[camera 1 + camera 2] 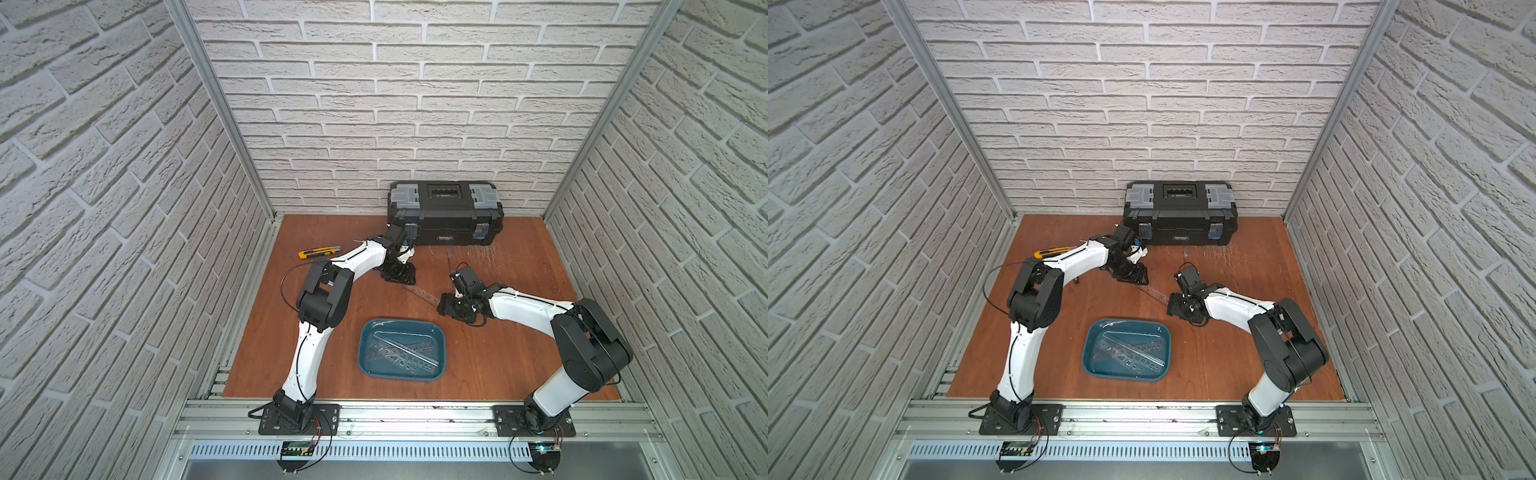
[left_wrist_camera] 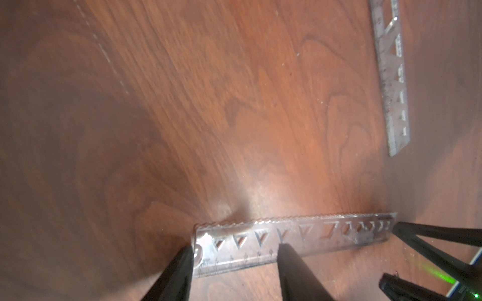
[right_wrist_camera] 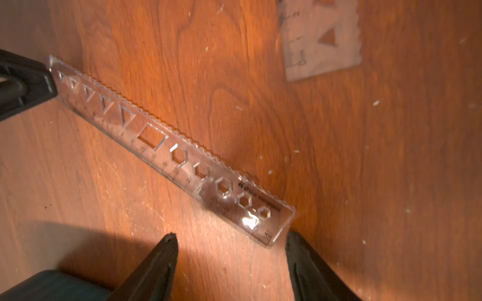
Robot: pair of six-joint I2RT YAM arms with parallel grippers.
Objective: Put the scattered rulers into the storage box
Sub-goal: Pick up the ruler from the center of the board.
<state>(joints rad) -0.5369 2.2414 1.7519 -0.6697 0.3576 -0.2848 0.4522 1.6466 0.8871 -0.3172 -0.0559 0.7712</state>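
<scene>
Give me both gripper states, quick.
Left gripper: open over one end of the ruler, holding nothing.
Right gripper: open, at the ruler's other end, holding nothing.

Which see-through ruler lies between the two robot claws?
The ruler with triangle and hexagon holes on the table, one end at the left gripper, the other at the right gripper. Another ruler lies apart; the other rulers are in the teal tray.
</scene>
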